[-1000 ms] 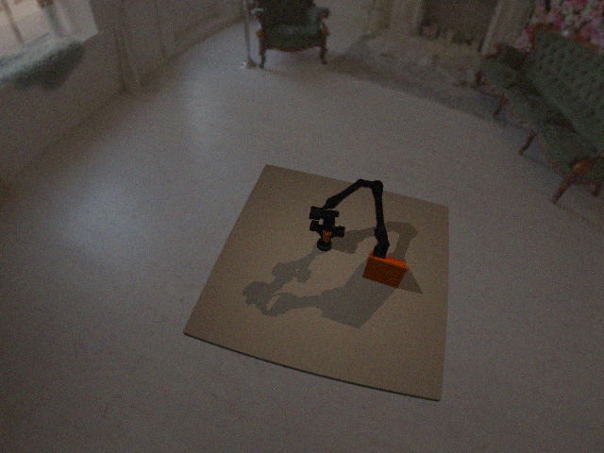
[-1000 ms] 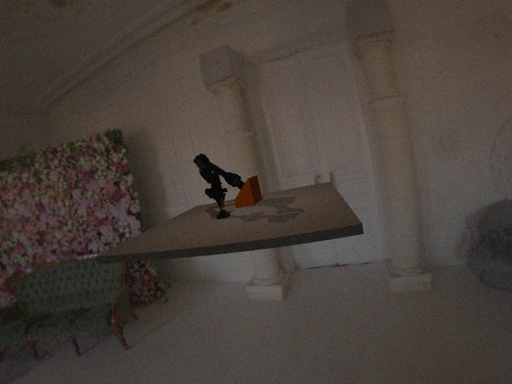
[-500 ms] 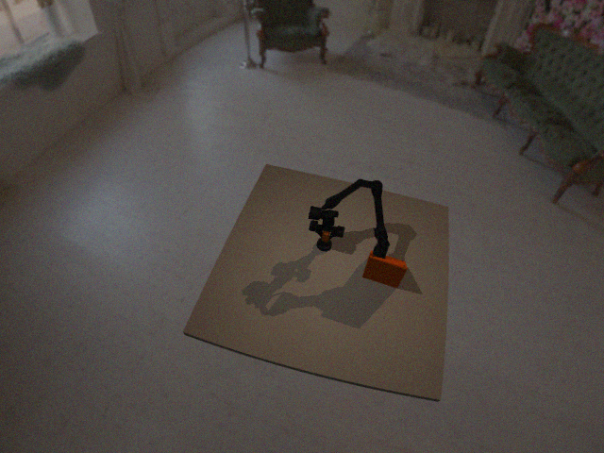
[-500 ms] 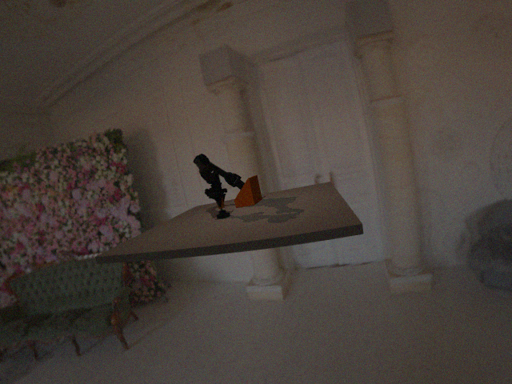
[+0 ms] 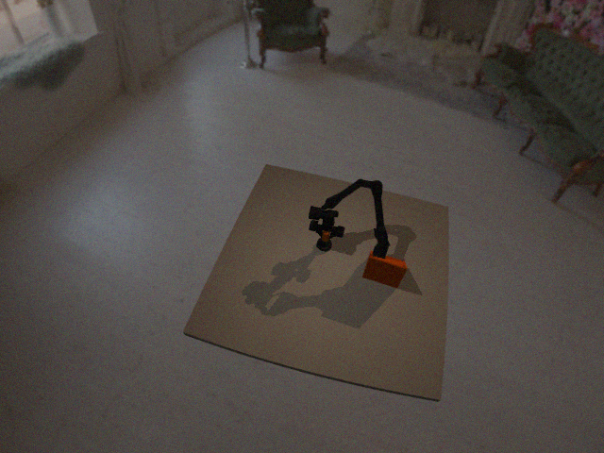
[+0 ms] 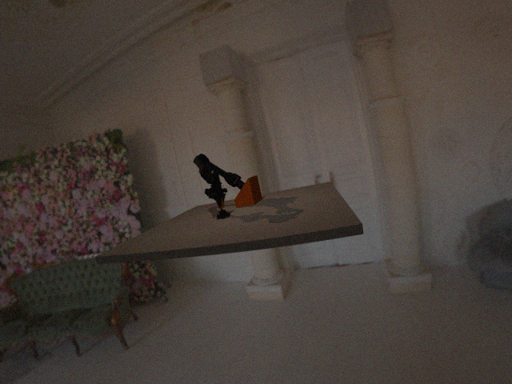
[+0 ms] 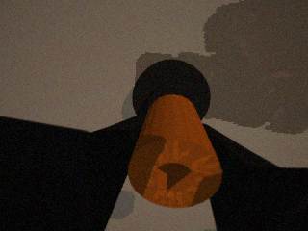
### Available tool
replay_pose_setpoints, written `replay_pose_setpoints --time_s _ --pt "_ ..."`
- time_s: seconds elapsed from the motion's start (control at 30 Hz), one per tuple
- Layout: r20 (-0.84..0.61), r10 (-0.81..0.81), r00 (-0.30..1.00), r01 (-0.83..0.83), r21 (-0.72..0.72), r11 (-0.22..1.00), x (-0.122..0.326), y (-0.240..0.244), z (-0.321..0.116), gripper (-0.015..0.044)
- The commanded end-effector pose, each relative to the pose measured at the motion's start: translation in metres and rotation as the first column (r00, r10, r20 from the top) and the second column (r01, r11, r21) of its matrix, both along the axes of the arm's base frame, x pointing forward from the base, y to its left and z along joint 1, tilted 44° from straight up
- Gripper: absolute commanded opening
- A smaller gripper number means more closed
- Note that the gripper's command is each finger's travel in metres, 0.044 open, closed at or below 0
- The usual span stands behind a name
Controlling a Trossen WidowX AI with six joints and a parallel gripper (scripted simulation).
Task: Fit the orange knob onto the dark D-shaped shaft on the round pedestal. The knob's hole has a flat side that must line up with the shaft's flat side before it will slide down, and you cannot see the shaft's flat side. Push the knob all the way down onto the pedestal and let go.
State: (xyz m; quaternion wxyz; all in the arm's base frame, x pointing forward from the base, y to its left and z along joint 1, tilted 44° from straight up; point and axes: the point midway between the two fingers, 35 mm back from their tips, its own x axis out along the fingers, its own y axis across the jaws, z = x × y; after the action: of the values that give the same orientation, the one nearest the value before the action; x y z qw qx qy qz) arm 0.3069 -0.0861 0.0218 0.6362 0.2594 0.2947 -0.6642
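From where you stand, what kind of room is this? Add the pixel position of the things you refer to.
Probably a grand, old-fashioned sitting room or salon: a tufted green sofa [image 5: 561, 92] [image 6: 70, 285], a carved-leg armchair [image 5: 292, 34] and pale columns [image 6: 398, 178] along the wall suggest it.

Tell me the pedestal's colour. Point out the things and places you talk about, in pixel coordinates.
The pedestal [image 5: 323, 246] [image 6: 223, 214] [image 7: 171, 77] is black or nearly so, clearest in the wrist view.

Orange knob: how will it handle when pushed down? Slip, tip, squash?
Probably stiff: the orange knob shows no visible bulge between the gripper's fingers. Tipping seems unlikely while both sides are gripped. Its tapered, rounded side might let it twist or slip if pushed hard.
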Motion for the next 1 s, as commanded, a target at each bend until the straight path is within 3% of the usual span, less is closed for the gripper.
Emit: replay_pose_setpoints --time_s 0.0,0.17,0.97 --pt "0.042 -0.033 0.999 0.033 -0.004 0.999 0.0006 0.0014 0.0031 0.0" --pt "0.149 -0.142 0.979 0.144 -0.002 0.99 -0.0015 0.001 0.003 0.0" --pt "0.149 -0.142 0.979 0.144 -0.002 0.99 -0.0016 -0.0008 -0.0021 0.0"
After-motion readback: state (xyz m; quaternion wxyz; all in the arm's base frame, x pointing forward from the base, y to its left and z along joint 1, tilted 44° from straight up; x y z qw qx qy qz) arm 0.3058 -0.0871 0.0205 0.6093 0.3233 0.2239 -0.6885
